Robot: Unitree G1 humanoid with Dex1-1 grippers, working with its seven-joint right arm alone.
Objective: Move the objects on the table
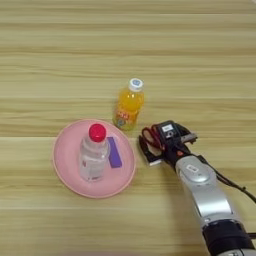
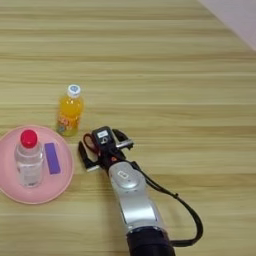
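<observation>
A small orange-drink bottle with a white cap stands upright on the table, just beyond the pink plate. A clear bottle with a red cap stands upright on that plate. Red-handled scissors lie right of the plate and below the orange bottle; only part of the red handle shows. My right gripper is down over the scissors. It is open, with one black finger left of the handle and the other out to the right. The scissors' blades are hidden under it.
The pink plate at the lower left also holds a small purple block beside the clear bottle. My silver forearm comes in from the bottom right, with a black cable looping beside it. A pale surface cuts the far right corner.
</observation>
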